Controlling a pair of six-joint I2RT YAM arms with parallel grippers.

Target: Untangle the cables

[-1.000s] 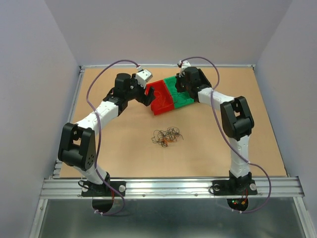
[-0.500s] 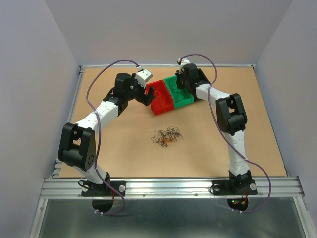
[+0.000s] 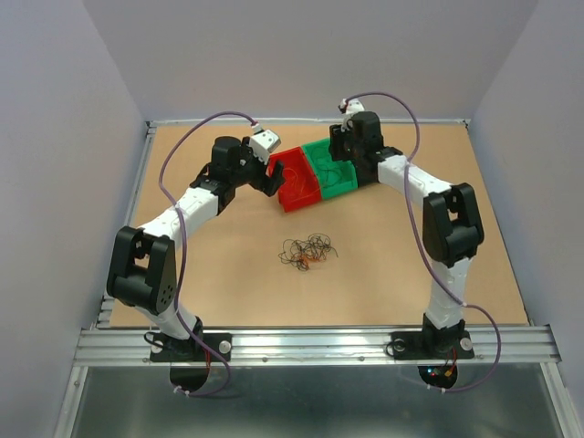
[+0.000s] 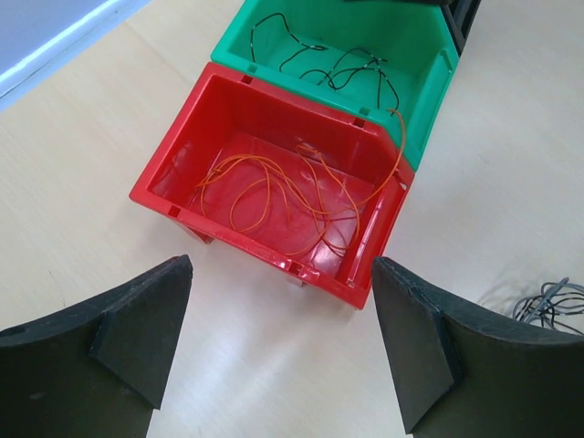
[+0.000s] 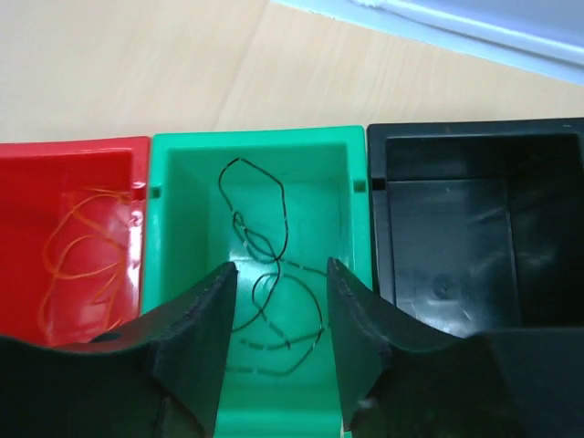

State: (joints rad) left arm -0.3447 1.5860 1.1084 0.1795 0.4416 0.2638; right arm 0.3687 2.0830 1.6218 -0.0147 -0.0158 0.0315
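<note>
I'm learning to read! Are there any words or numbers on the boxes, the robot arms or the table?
None: no word, number or label can be read in any view. The red bin, green bin and black bin are plain. So is the table.

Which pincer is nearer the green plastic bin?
Right. The right pincer hangs over the green plastic bin; the left pincer sits beyond the neighbouring red plastic bin.

Tangled cables [image 3: 308, 250] clump, orange strands [image 4: 274, 196] in red bin [image 4: 175, 157], dark strands [image 4: 339, 69] in green bin [image 4: 427, 91]
</note>
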